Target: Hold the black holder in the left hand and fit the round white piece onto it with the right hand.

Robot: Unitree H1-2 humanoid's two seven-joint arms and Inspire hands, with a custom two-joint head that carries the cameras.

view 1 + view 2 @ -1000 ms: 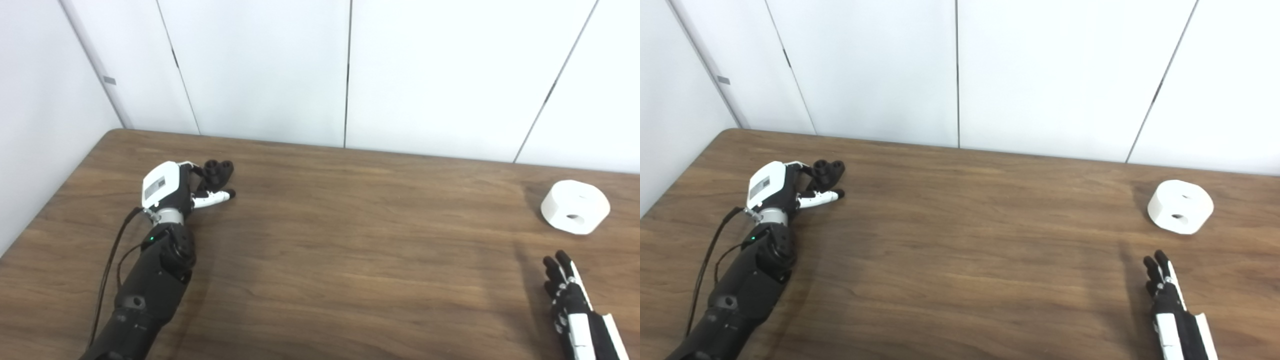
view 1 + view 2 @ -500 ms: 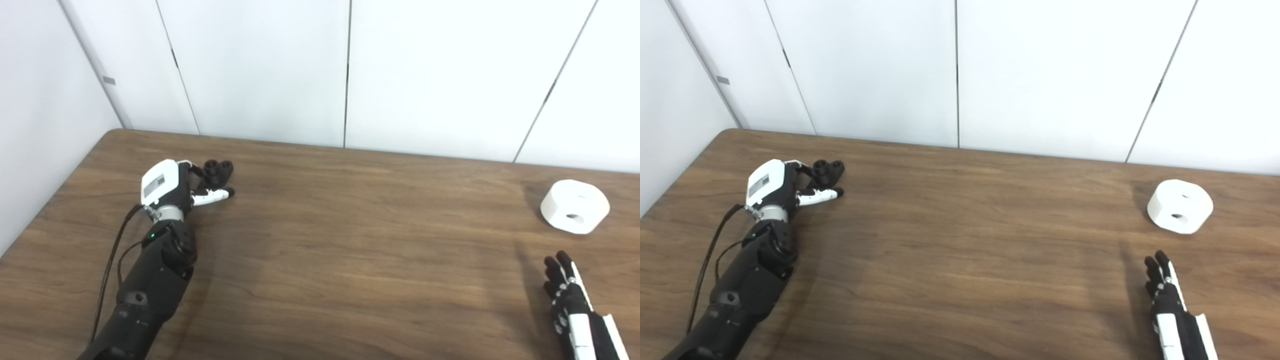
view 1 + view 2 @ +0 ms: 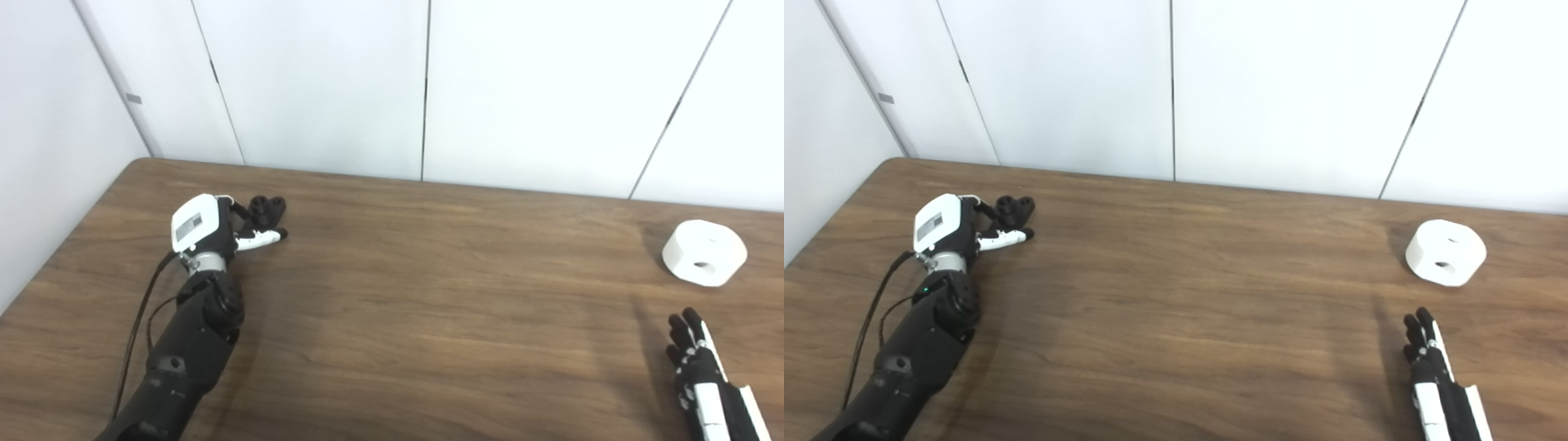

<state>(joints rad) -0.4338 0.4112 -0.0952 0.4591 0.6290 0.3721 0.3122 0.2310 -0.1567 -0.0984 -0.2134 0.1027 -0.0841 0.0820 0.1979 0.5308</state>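
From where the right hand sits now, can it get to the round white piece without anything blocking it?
Probably yes. The right hand is open and low by the near edge, and the round white piece lies just beyond it, with only bare table between. Nothing stands in the way.

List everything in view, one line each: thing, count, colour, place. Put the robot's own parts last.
Table: one, dark brown wood grain, fills the lower picture.
Wall panels: several, white, behind the table.
Black holder: one, black, far left of the table, at the left hand's fingers.
Round white piece: one, white, with a hole in its side, far right of the table, untouched.
Left hand: one, white and black, at the holder; whether it grips it is unclear.
Right hand: one, black and white, fingers extended, short of the white piece, holding nothing.
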